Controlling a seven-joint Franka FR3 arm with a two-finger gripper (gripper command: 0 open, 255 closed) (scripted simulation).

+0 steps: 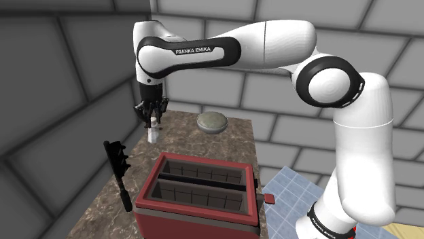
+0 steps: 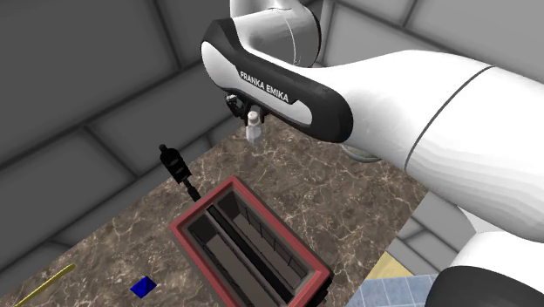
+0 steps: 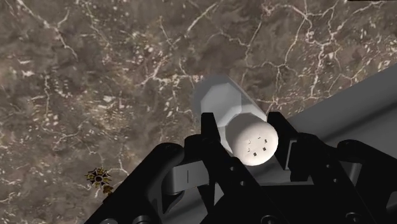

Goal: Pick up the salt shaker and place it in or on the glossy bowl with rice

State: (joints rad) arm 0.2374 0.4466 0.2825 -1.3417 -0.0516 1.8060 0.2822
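Shaker (image 3: 234, 121) upright, cap up, jaws clasping

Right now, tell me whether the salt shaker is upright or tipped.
Upright: the salt shaker is cap-up between the fingers, body pointing down at the counter.

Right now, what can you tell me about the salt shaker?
The shaker is plain white, with a faceted body and a rounded cap dotted with small dark holes. It is about upright by the counter's edge, its top clasped between the gripper's fingers. Whether its base touches the counter I cannot tell.
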